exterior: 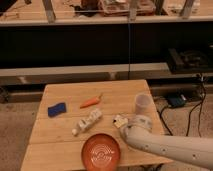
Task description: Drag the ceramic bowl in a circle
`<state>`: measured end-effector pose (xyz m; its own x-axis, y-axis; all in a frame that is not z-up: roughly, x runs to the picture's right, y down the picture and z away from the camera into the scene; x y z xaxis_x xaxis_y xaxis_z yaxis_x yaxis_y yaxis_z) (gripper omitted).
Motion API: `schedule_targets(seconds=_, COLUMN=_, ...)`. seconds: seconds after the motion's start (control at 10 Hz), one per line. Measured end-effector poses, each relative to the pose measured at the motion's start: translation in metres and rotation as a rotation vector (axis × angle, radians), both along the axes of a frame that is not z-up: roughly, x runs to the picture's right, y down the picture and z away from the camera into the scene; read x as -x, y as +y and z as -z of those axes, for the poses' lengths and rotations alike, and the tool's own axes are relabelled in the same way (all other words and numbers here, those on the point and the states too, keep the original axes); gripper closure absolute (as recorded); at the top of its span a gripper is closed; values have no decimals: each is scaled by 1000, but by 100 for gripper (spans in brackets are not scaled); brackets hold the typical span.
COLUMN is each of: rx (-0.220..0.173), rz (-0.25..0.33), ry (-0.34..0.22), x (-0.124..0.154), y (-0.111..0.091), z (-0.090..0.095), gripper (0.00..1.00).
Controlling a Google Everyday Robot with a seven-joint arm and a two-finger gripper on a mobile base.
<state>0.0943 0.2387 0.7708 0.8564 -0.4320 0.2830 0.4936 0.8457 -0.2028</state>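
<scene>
The ceramic bowl [101,151] sits at the front edge of the wooden table [120,92]. The gripper [119,121] is just behind and to the right of the bowl. Whether it is clenched or released cannot be told.

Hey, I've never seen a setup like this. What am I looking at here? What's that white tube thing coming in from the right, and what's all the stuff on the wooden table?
That white tube is a robot's arm, reaching in from the lower right. At its tip is the gripper, a two-finger claw for grabbing things. Here it sits over the wooden table, just up and right of the ceramic bowl, between that bowl and a translucent cup. It does not appear to be holding anything. There is only one view, from a camera looking down on the table from its near side. Also on the table are a blue block, a small orange item shaped like a carrot, and a white object lying on its side.
</scene>
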Motion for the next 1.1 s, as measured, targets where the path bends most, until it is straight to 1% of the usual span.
schedule_targets(seconds=0.1, rx=16, rz=33, ry=-22, x=1, y=-4, z=0, gripper=20)
schedule_targets(seconds=0.2, rx=32, rz=99, ry=-74, x=5, y=-10, z=1, gripper=20)
schedule_targets(seconds=0.3, rx=37, rz=164, ry=-120, x=8, y=-16, z=4, gripper=20)
schedule_targets(seconds=0.4, rx=37, rz=236, ry=-166, x=8, y=-22, z=8, gripper=20)
schedule_targets(seconds=0.5, rx=30, rz=322, ry=-232, x=9, y=-28, z=11, gripper=20)
schedule_targets(seconds=0.6, rx=4, rz=413, ry=-323, x=7, y=-30, z=16, gripper=20)
schedule_targets(seconds=0.7, rx=-30, rz=494, ry=-406, x=5, y=-30, z=20, gripper=20)
schedule_targets(seconds=0.8, rx=-58, rz=568, ry=-471, x=5, y=-28, z=23, gripper=20)
schedule_targets(seconds=0.9, rx=-114, rz=698, ry=-592, x=6, y=-23, z=26, gripper=20)
schedule_targets(seconds=1.0, rx=-136, rz=758, ry=-648, x=3, y=-19, z=26, gripper=20)
schedule_targets(seconds=1.1, rx=-140, rz=805, ry=-686, x=3, y=-16, z=25, gripper=20)
